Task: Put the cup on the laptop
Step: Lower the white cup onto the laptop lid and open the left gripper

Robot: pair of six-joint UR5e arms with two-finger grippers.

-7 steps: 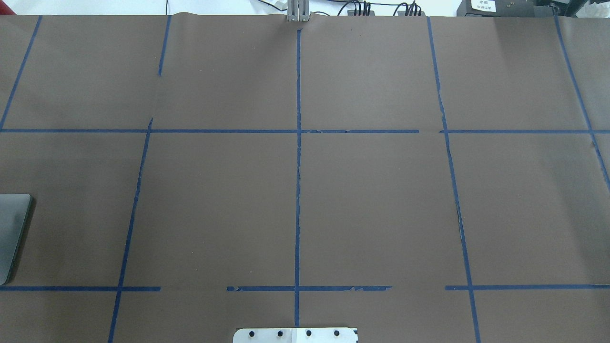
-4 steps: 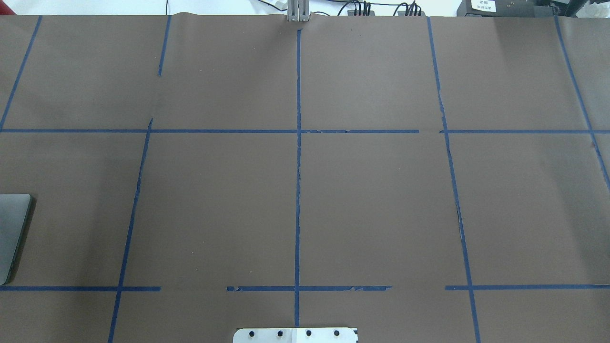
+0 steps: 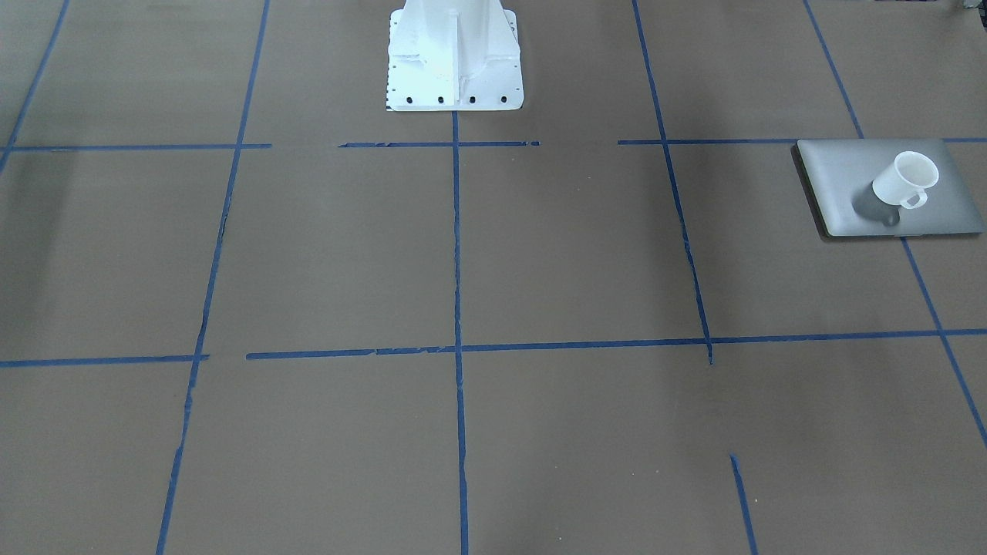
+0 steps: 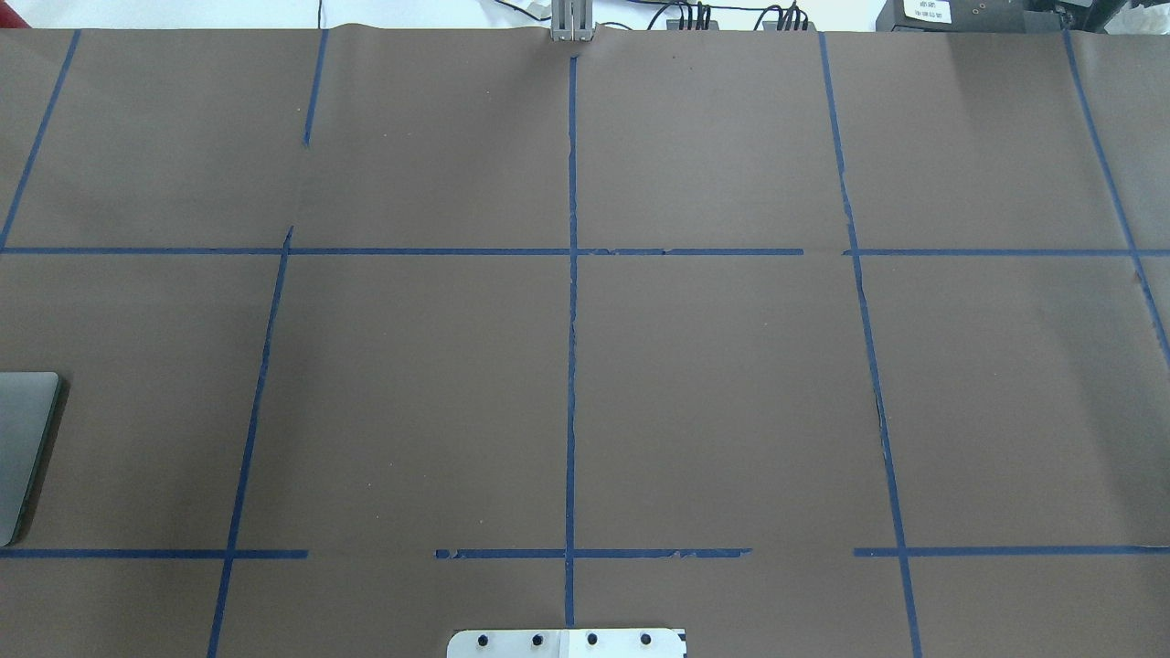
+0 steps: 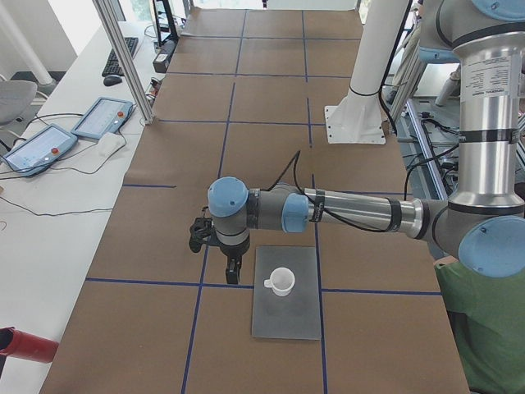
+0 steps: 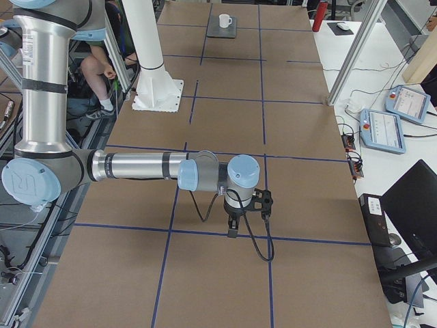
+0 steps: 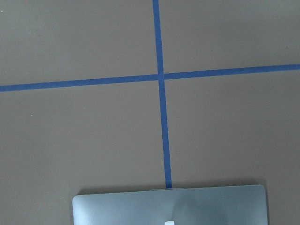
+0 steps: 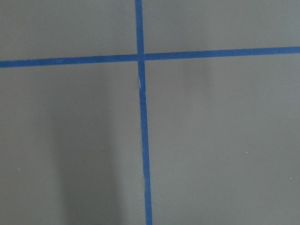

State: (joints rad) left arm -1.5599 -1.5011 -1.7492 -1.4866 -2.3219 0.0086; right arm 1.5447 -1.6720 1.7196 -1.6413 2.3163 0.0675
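The white cup (image 3: 902,179) stands upright on the silver-grey laptop (image 3: 844,181), handle toward the operators' side. Both also show in the exterior left view, the cup (image 5: 281,281) on the laptop (image 5: 287,316), and far off in the exterior right view (image 6: 224,21). Only a corner of the laptop (image 4: 23,439) shows overhead, and its far edge (image 7: 168,206) in the left wrist view. My left gripper (image 5: 234,267) hangs just beyond the laptop's edge, apart from the cup; I cannot tell whether it is open. My right gripper (image 6: 232,229) hangs over bare table; I cannot tell its state either.
The white robot pedestal (image 3: 453,54) stands at the table's middle edge. Blue tape lines (image 4: 571,366) grid the brown table. Teach pendants (image 5: 102,117) lie on a side bench, and a metal post (image 5: 123,57) stands by the table. A person in green (image 5: 484,328) sits behind the robot.
A shadow over the laptop's corner in the overhead view has faded. My left gripper has risen; nothing else has visibly moved.
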